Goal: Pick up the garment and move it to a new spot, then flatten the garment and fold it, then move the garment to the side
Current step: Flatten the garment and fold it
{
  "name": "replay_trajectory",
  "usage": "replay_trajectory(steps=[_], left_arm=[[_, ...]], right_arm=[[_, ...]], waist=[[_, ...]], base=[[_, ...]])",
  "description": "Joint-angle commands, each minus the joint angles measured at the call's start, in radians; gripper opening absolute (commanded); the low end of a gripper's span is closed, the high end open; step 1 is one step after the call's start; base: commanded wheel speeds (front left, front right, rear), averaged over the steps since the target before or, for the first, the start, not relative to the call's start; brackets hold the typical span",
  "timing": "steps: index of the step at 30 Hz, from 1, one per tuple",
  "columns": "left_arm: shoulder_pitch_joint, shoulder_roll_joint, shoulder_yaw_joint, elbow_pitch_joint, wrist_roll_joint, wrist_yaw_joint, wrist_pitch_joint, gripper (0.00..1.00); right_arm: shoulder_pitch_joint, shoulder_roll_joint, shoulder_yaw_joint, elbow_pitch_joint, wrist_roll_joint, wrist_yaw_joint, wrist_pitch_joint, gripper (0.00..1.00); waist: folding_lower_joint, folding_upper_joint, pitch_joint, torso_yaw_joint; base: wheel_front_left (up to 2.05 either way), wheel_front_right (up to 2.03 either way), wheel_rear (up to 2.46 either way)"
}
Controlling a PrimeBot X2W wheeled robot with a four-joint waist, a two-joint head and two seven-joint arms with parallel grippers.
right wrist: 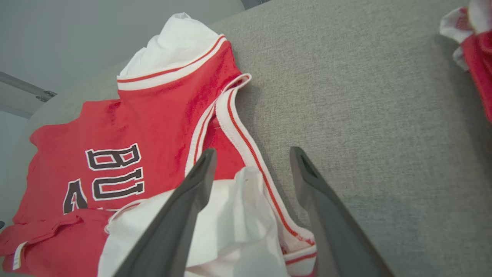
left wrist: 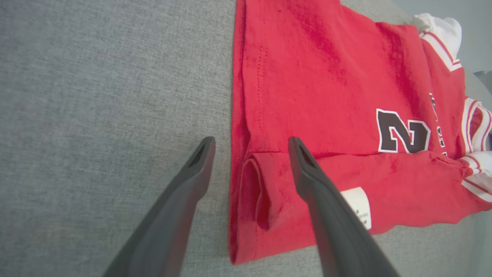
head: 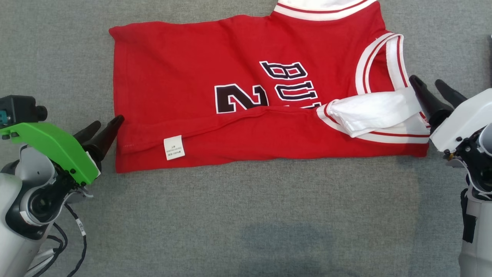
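The garment (head: 230, 69) is a red jersey with white trim and black lettering, lying on the grey surface with its near long edge folded up over the front. A white label (head: 174, 147) shows on the folded strip. My left gripper (head: 108, 120) is open at the jersey's left hem; in the left wrist view its fingers (left wrist: 251, 139) straddle the folded hem corner of the jersey (left wrist: 326, 77). My right gripper (head: 426, 80) is open at the right end, beside the bunched white sleeve lining (head: 373, 113). In the right wrist view its fingers (right wrist: 253, 150) stand over the striped armhole of the jersey (right wrist: 146, 115).
The grey fabric surface (head: 246, 215) stretches bare in front of the jersey. Another red and white cloth (right wrist: 474, 42) lies at the upper right of the right wrist view. A black cable (head: 78, 231) hangs by my left arm.
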Motion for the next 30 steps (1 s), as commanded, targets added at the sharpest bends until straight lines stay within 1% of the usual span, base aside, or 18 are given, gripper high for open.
replay_trajectory(steps=[1,4,6,7,8,12,16,20,25,30], left_arm=[[-0.013,-0.006,0.003,0.007,0.012,0.001,-0.013,1.0],[0.017,-0.001,0.009,0.005,0.042,0.002,-0.065,1.0],[0.064,0.004,0.011,-0.022,0.047,-0.001,-0.107,1.0],[0.113,0.013,0.017,-0.062,0.057,0.001,-0.151,1.0],[0.139,0.026,0.014,-0.086,0.076,0.008,-0.174,1.0],[0.25,0.034,-0.003,-0.17,0.103,0.037,-0.238,1.0],[0.303,0.04,-0.02,-0.221,0.112,0.056,-0.252,1.0],[0.285,0.035,-0.032,-0.216,0.118,0.06,-0.233,1.0],[0.226,0.022,-0.042,-0.179,0.121,0.05,-0.195,1.0],[0.181,0.009,-0.058,-0.121,0.122,0.038,-0.155,1.0]], right_arm=[[-0.006,-0.004,-0.004,0.004,-0.006,0.0,-0.016,1.0],[0.004,-0.004,-0.008,-0.012,-0.013,0.0,-0.055,1.0],[0.04,-0.025,0.009,-0.042,-0.022,0.0,-0.069,1.0],[0.088,-0.043,0.03,-0.082,-0.018,0.0,-0.068,1.0],[0.118,-0.062,0.045,-0.11,-0.023,0.001,-0.064,1.0],[0.258,-0.121,0.08,-0.193,-0.03,0.0,-0.027,1.0],[0.35,-0.154,0.098,-0.238,-0.023,0.0,0.015,1.0],[0.35,-0.177,0.108,-0.228,-0.043,0.0,0.027,1.0],[0.283,-0.184,0.123,-0.147,-0.07,0.0,0.041,1.0],[0.231,-0.188,0.143,-0.065,-0.079,0.0,0.043,1.0]], waist=[[0.0,0.0086,-0.005,0.003],[0.0,0.0086,-0.016,0.004],[0.0,0.0086,-0.027,0.002],[0.0,0.0086,-0.043,0.004],[0.0,0.0086,-0.05,0.004],[0.0,0.0086,-0.079,0.008],[0.0,0.0086,-0.073,0.006],[0.0,0.0086,-0.048,0.002],[0.0,0.0086,-0.007,-0.002],[0.0,0.0086,0.009,0.0]], base=[[0.0,0.0,0.0],[0.0,0.0,0.0],[0.0,0.0,0.0],[0.0,0.0,0.0],[0.0,0.0,0.0],[0.0,0.0,0.0],[0.0,0.0,0.0],[0.0,0.0,0.0],[0.0,0.0,0.0],[0.0,0.0,0.0]])
